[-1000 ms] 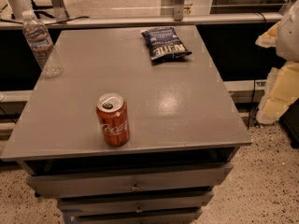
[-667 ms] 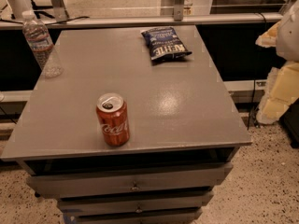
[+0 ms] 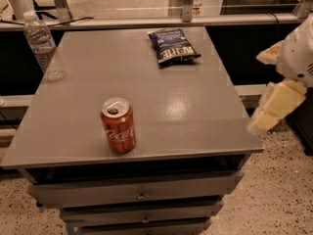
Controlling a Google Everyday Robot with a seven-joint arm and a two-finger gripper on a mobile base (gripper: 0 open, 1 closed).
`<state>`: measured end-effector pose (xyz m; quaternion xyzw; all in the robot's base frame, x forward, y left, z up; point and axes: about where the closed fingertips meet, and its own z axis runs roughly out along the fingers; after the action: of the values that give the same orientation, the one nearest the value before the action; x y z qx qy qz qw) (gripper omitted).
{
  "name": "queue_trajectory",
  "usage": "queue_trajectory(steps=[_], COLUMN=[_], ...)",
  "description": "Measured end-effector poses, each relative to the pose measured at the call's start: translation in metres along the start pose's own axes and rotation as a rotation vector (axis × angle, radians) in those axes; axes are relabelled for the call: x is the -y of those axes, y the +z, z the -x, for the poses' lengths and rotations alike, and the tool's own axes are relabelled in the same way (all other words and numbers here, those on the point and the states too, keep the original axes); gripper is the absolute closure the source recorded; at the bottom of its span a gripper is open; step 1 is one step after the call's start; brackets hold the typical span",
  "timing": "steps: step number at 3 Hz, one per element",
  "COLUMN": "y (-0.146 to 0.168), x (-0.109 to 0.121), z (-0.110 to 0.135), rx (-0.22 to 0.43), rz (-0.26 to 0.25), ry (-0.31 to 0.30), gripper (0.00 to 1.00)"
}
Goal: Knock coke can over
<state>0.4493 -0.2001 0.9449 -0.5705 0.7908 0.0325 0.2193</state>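
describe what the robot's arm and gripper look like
The gripper, at the frame's right edge just off the table, is made of pale yellow, blocky parts with a slightly translucent tip. It joins a smooth, rounded white arm housing with a few small dark slits. No cables or lettering show.

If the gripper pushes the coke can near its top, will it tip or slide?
Likely tips: the coke can stands upright, tall and narrow, on the smooth table. Once down it may roll. The gripper is off the table's right edge.
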Motion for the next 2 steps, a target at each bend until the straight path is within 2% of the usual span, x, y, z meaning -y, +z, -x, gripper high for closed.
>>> queue_trajectory(steps=[1, 2], y=[0.042, 0.076], x=[-0.010, -0.025], z=[0.031, 0.075], rx=[0.200, 0.416], rz=[0.037, 0.082], ry=[0.028, 0.046], gripper=[0.00, 0.00])
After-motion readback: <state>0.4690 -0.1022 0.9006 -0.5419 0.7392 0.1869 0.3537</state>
